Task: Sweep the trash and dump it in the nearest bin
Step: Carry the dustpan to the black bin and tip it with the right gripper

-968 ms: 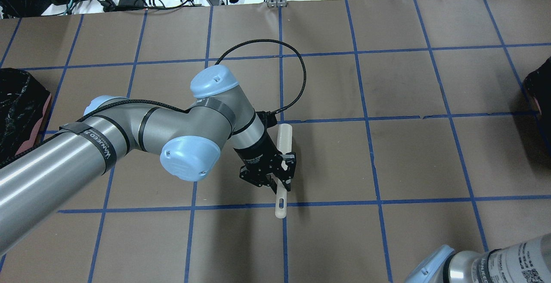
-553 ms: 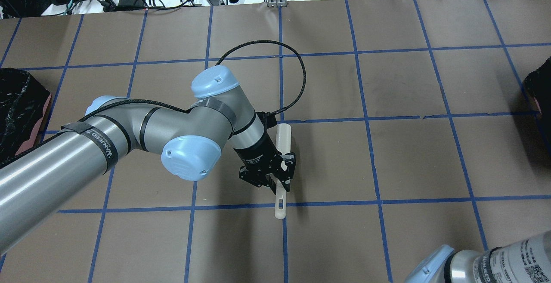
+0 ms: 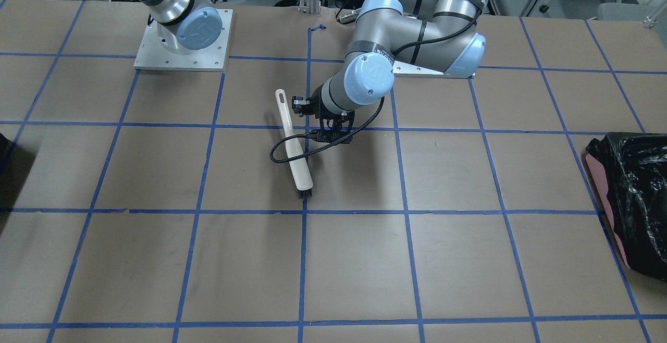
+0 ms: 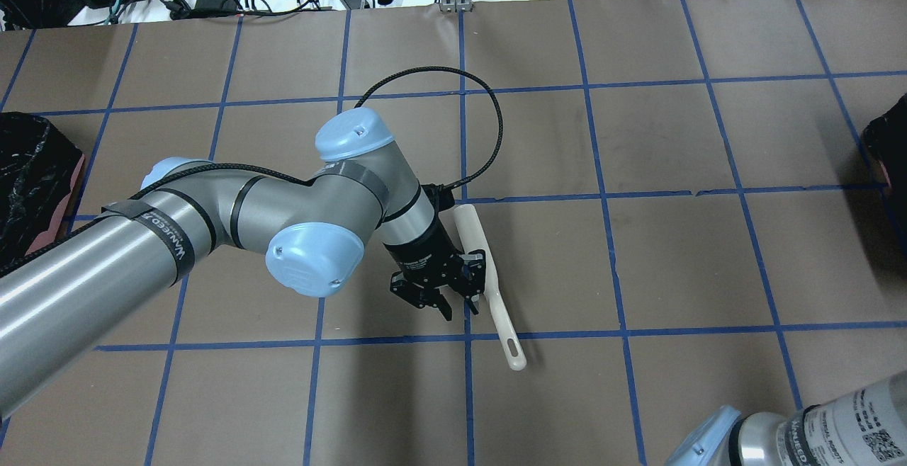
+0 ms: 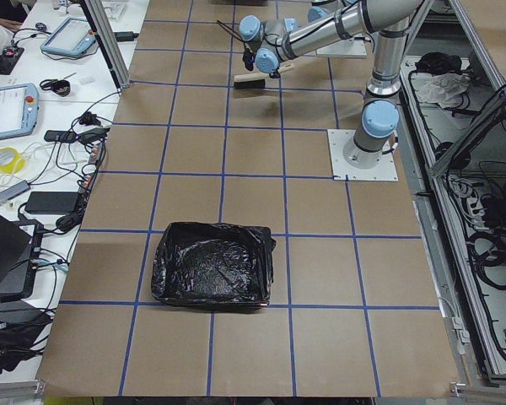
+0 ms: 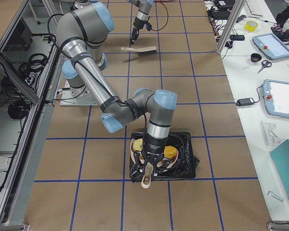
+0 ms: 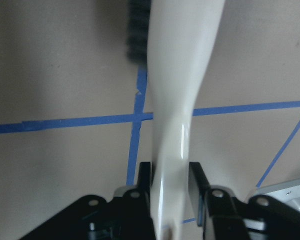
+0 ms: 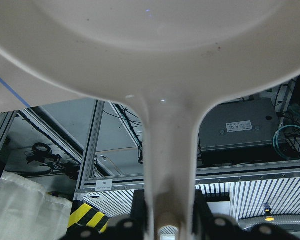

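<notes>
Delta vs 1 s back, overhead: cream plastic hand brush with black bristles point(image 4: 496, 317) swung its handle tip from 6 to ~5 o'clock. Head end stayed put, left gripper point(image 4: 459, 310) barely shifted. Fingertips are parted with blue tape visible in the gap, and the handle passes beside the outer finger, so it's released, not clamped. Wrist cam: handle runs between the fingers, bristles at 12. Brush lies on the brown paper-covered table with blue tape grid point(image 4: 673, 260). Left arm enters from 8 o'clock, wrist folded, tool angled down toward 5.

Other side: right gripper point(image 6: 151, 167) clamps the white plastic dustpan point(image 6: 147, 178) by its handle, tool slanting down, elbow bent. Pan sits over the black-bag-lined bin point(image 6: 188, 161), handle at 6. Trash: yellow-green block point(image 6: 138, 143) and orange-brown bun point(image 6: 171, 152) show either side of the gripper. In pan or on liner, can't tell.
</notes>
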Robot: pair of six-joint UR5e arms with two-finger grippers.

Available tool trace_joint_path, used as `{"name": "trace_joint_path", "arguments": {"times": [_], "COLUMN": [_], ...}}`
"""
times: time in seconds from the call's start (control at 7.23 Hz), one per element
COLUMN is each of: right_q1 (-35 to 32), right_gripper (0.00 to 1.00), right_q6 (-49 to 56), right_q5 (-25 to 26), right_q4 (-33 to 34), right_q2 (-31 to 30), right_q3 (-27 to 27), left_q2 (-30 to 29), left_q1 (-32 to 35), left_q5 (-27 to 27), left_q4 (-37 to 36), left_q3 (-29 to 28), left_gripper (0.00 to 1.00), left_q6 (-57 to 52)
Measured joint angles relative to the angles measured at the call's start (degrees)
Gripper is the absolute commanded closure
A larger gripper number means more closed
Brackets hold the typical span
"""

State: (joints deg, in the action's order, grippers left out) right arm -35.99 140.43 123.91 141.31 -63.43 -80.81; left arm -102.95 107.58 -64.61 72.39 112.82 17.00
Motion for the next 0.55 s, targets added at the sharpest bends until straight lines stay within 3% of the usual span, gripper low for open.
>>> {"name": "trace_joint_path", "arguments": {"times": [0.55], "right_q1": [-0.2], "right_gripper": [1.0], "right_q6": [10.4], "right_q5": [0.7], "right_q4": [7.5], "right_q2": [2.0], "right_q3": [0.1], "left_q2": [-0.4], "left_q1": [0.4], "left_q5": [0.2], "left_q4": [-0.2], "left_q3": [-1.2], "left_gripper": [0.55], "left_q6": [3.0]}}
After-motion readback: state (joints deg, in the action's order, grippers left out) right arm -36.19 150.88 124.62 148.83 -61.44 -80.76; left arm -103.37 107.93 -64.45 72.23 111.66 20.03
